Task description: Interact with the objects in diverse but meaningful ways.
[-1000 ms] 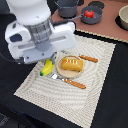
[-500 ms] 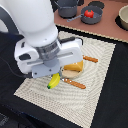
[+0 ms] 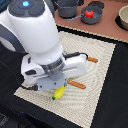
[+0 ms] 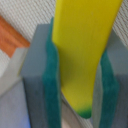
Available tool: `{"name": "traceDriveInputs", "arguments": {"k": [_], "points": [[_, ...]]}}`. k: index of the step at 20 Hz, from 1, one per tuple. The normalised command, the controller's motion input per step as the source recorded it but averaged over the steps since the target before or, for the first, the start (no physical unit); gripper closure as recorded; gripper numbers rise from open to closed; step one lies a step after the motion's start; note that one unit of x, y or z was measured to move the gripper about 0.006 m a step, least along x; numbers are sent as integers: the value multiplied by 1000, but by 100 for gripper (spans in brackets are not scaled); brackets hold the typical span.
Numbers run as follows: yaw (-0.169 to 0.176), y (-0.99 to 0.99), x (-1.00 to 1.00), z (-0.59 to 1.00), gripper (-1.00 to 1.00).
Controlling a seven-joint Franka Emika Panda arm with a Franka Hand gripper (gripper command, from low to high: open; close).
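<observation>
Gripper (image 4: 75,60) is clamped on the banana (image 4: 82,45) — green pads (image 4: 54,70) tight on both flanks (wrist view), fruit poking out under the arm at about 6 o'clock of the cream ribbed mat (image 3: 95,65). Mat lies on a black tabletop (image 3: 112,95); orange-handled utensils (image 3: 77,84) just beside the arm at 3 o'clock. Tomato (image 3: 89,13) sits in a dark pan (image 3: 92,17) at 1 o'clock, well apart — on the brown surface (image 3: 102,31) behind.

The yellow banana (image 3: 59,93) sticks out beneath the arm, green-tipped, above the striped mat. The red tomato (image 3: 89,13) sits in a dark bowl far behind.
</observation>
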Motion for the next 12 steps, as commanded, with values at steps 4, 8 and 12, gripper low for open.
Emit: {"name": "traceDriveInputs", "arguments": {"k": [4, 8, 12], "points": [[0, 0, 226, 241, -100], [-12, -4, 141, 624, -100], [-29, 0, 44, 977, -100]]}}
